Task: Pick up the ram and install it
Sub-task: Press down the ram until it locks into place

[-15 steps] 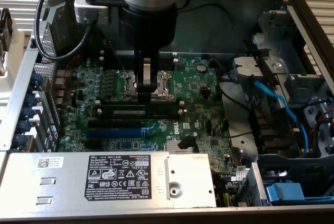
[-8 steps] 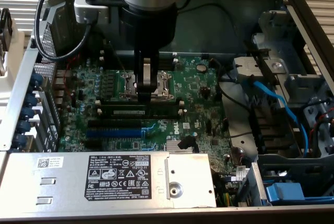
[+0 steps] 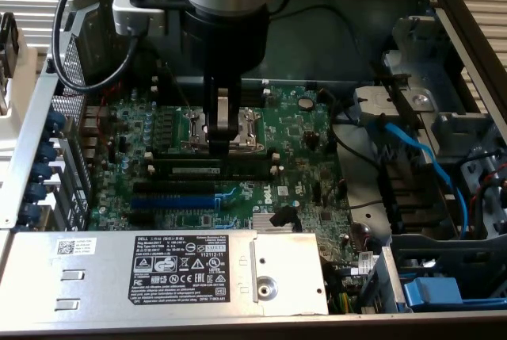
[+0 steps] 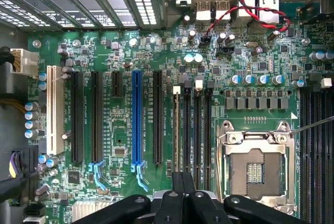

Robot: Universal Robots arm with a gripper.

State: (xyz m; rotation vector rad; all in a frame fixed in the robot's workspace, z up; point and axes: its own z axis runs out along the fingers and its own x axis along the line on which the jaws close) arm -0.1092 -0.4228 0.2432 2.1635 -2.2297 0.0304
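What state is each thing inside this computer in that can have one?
computer case, open, lid off.
ram, on edge along a slot.
blue slot, empty.
white slot, empty.
processor socket, bare, no cooler.
gripper, low over the ram.

A grey, cylindrical wrist — black cables looping beside it — above a black gripper [image 3: 223, 130].

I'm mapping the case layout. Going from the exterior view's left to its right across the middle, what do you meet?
Blue card clips → blue slot → gripper over the ram → coin battery → light blue cable.
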